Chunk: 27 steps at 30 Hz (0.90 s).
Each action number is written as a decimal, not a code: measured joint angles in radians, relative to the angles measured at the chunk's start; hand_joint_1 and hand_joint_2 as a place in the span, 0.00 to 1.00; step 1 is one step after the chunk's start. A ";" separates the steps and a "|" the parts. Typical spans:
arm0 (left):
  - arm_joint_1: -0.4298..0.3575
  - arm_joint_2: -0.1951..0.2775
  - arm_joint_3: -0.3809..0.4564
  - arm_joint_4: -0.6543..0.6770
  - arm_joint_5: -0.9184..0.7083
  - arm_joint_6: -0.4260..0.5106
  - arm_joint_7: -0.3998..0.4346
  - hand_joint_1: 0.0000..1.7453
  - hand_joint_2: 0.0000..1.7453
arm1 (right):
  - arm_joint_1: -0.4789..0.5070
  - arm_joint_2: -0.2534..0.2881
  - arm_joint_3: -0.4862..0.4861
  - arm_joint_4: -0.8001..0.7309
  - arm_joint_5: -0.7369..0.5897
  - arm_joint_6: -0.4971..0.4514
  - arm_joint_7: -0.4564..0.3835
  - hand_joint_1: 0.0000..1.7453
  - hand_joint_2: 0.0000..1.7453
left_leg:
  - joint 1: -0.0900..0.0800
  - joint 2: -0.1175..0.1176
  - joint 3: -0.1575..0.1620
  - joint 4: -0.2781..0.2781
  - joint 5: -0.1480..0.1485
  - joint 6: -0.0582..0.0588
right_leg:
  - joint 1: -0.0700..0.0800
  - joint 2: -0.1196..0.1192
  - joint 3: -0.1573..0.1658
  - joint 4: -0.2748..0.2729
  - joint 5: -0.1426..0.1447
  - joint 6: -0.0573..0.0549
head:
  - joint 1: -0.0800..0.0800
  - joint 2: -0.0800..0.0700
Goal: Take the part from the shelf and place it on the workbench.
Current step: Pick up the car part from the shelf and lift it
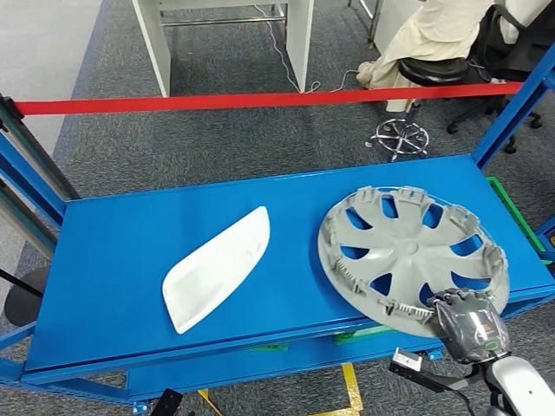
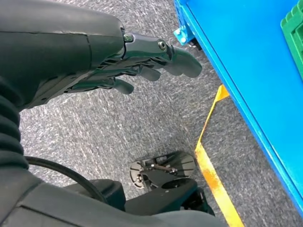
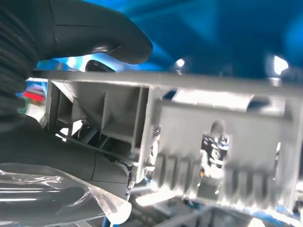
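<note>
right hand [image 1: 470,324] gripping near rim of grey wheel cover [image 1: 411,252] on blue surface [image 1: 111,286], white part [image 1: 218,266] just beside, left hand [image 2: 143,59] empty, fingers loosely extended over floor.

The hubcap [image 1: 411,251] looks like matt grey moulded plastic, its ribbed clips plain and unpolished in the right wrist view. The white cover panel [image 1: 217,267] beside it looks like smooth plastic with a faint sheen, and the blue bench [image 1: 111,277] carrying both has a smooth painted surface, seemingly metal. The right robot hand [image 1: 470,322] has a glossy grey shell, and the floor carpet [image 2: 114,132] is rough, speckled grey.
</note>
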 joint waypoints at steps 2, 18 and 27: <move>-0.001 -0.003 0.013 0.000 0.021 0.004 0.000 0.00 1.00 | 0.005 0.000 -0.003 -0.027 -0.005 -0.015 -0.001 1.00 1.00 | 0.001 0.000 0.002 0.001 -0.002 -0.001 | -0.001 0.000 0.010 -0.031 0.043 0.003 | 0.000 0.000; -0.017 -0.016 0.041 0.000 0.003 0.031 0.040 0.00 1.00 | -0.082 0.020 -0.019 -0.163 0.146 -0.250 -0.015 1.00 1.00 | -0.007 -0.002 -0.091 0.216 -0.069 -0.029 | 0.006 0.001 0.126 -0.253 0.125 -0.042 | -0.008 0.000; -0.033 -0.029 0.036 0.000 -0.014 0.044 0.056 0.00 1.00 | -0.160 0.040 -0.013 -0.166 0.296 -0.344 0.041 1.00 1.00 | -0.008 0.000 -0.008 0.001 0.005 0.002 | 0.008 -0.001 0.081 -0.189 0.081 -0.013 | -0.004 0.000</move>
